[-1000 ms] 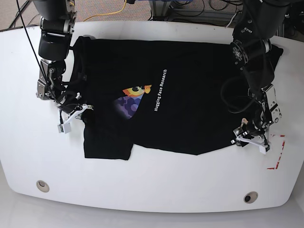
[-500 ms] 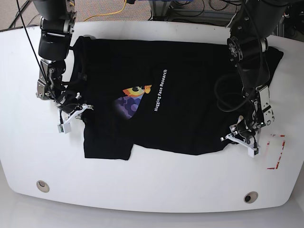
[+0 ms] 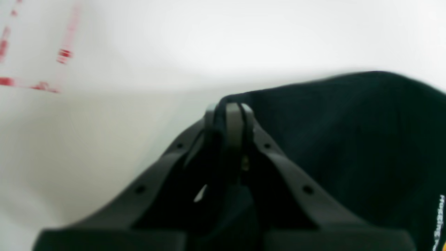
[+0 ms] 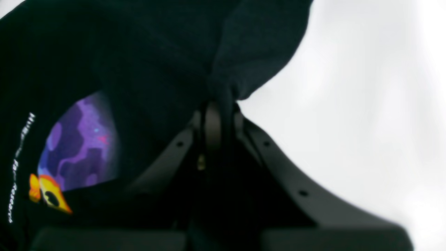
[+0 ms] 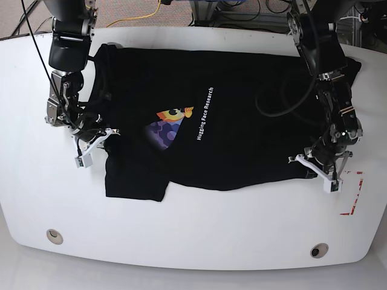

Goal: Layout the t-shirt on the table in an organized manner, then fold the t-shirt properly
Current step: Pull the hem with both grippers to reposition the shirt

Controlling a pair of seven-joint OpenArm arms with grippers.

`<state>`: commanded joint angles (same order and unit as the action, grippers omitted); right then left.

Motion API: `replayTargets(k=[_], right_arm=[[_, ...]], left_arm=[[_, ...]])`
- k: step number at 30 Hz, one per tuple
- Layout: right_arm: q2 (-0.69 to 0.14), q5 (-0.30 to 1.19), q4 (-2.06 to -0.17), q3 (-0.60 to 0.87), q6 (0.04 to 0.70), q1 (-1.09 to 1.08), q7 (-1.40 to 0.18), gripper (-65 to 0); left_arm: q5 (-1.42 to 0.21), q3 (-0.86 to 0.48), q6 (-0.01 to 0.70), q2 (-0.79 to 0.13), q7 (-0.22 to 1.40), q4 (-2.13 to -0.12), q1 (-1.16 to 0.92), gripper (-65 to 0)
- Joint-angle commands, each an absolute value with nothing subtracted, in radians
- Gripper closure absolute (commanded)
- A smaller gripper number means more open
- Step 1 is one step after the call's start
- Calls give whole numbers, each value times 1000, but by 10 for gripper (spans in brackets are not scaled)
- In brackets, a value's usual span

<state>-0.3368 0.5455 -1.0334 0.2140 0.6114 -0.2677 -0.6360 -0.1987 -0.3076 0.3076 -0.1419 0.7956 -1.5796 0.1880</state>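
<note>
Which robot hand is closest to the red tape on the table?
The left gripper, on the base view's right, shut on the t-shirt edge beside the red tape. The right gripper is across the table.

A yellow cable [image 5: 140, 14] ran across the brown carpet [image 5: 127, 11] behind the worktop. Black cables [image 5: 242, 13] lay bundled further right beside a metal frame [image 5: 199, 9].

Brown carpet [image 5: 121, 9], yellow cable [image 5: 142, 15] behind

Left hand [image 3: 228, 109] and right hand [image 4: 217, 108] both clamped, arms lowered
</note>
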Motion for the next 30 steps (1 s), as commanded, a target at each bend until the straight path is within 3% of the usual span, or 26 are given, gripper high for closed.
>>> replayTargets(k=[11,18,25,30], right_arm=[[-334,545,-1033,214,611,-268,-636,-21],[-331,545,-1032,214,611,-268,-636,-21],[-317,545,-1032,214,611,-266,-636,-21],[-312,544,-1032,214,611,-266,-636,-21]], left_arm=[[-197,-308,420,-137,889,-1854,-47,0],[-200,-306,424,-142,888,-1913,-173,0],[-197,-308,524,-142,886,-1934,-217,0],[-197,-308,527,-140,886,-1934,-214,0]])
